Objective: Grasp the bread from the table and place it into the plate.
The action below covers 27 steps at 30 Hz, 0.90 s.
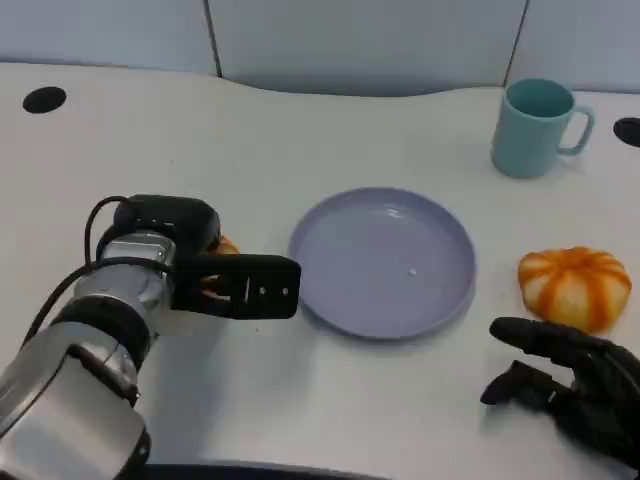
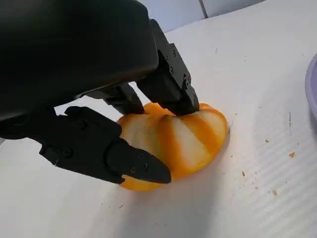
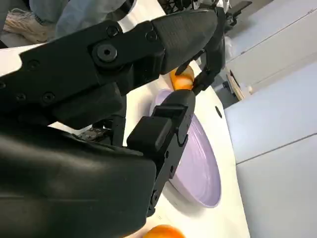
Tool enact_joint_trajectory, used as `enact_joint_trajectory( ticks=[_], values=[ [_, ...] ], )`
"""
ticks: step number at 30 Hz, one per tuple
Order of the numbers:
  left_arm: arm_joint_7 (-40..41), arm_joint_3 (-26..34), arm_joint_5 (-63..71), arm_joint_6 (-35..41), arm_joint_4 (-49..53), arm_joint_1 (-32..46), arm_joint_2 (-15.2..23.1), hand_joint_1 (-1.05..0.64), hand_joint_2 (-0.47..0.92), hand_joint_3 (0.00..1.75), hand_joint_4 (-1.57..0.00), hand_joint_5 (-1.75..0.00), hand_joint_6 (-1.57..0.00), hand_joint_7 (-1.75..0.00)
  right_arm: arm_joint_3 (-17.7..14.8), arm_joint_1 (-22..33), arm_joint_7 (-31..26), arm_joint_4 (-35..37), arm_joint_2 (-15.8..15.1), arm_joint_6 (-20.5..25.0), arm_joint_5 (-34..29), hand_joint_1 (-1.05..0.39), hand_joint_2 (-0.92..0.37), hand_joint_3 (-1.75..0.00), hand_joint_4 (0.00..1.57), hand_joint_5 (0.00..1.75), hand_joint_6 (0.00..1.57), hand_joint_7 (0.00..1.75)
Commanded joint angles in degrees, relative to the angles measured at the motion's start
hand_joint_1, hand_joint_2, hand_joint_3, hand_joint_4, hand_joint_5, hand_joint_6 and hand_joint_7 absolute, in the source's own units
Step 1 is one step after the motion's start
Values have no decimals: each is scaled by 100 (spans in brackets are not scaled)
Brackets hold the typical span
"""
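An orange-and-white striped bread (image 2: 183, 139) sits on the white table, left of the lavender plate (image 1: 385, 262). My left hand (image 1: 235, 285) is open around it: fingers (image 2: 171, 87) reach over its top and the thumb (image 2: 116, 156) lies against its near side. In the head view only a sliver of this bread (image 1: 226, 245) peeks out behind the hand. A second striped bread (image 1: 575, 285) lies right of the plate. My right hand (image 1: 570, 385) hovers open above the table just in front of it, holding nothing. The plate (image 3: 203, 168) has nothing on it.
A teal mug (image 1: 535, 125) stands at the back right, beyond the plate. Black grommet holes (image 1: 44, 99) mark the table's far corners. The plate's edge (image 2: 313, 89) is close to the bread at my left hand. Crumbs dot the table near it.
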Motion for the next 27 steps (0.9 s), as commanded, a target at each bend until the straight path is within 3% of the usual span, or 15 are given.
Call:
enact_joint_trajectory(
  ticks=[1, 4, 8, 12, 20, 24, 27],
  values=[
    [-61, 80, -109, 31, 110, 89, 39, -39, 92, 9, -70, -96, -99, -4, -6, 165, -67, 7, -31, 117, 16, -41, -92, -8, 54, 118, 91, 14],
    [160, 147, -177, -21, 91, 137, 55, -38, 92, 10, -69, -107, -100, -2, -15, 148, -28, 41, -28, 89, 26, -40, -92, -9, 54, 118, 90, 14],
    [281, 196, -202, -104, 90, 171, 86, -39, 92, 24, -64, -110, -98, -1, -11, 128, -3, 71, -45, 103, 20, -40, -92, -9, 55, 118, 90, 14],
    [396, 238, -199, -132, 89, 179, 109, -37, 92, 30, -62, -98, -98, -1, 6, 141, -37, 27, -43, 83, -9, -41, -92, -9, 55, 119, 90, 16],
    [460, 355, -285, -354, 69, 129, 209, -32, 92, 31, -63, -95, -102, -2, -4, 131, -2, 57, -42, 79, 5, -41, -92, -9, 53, 119, 88, 16],
    [410, 454, -403, -562, 32, 1, 287, -33, 92, 31, -64, -101, -99, -1, -21, 121, -17, 62, -34, 117, 27, -40, -92, -9, 53, 118, 88, 17],
    [286, 487, -410, -590, 33, -73, 305, -33, 92, 37, -64, -87, -97, 0, -26, 109, -14, 73, -32, 142, 33, -40, -92, -8, 52, 118, 88, 18]
  ],
)
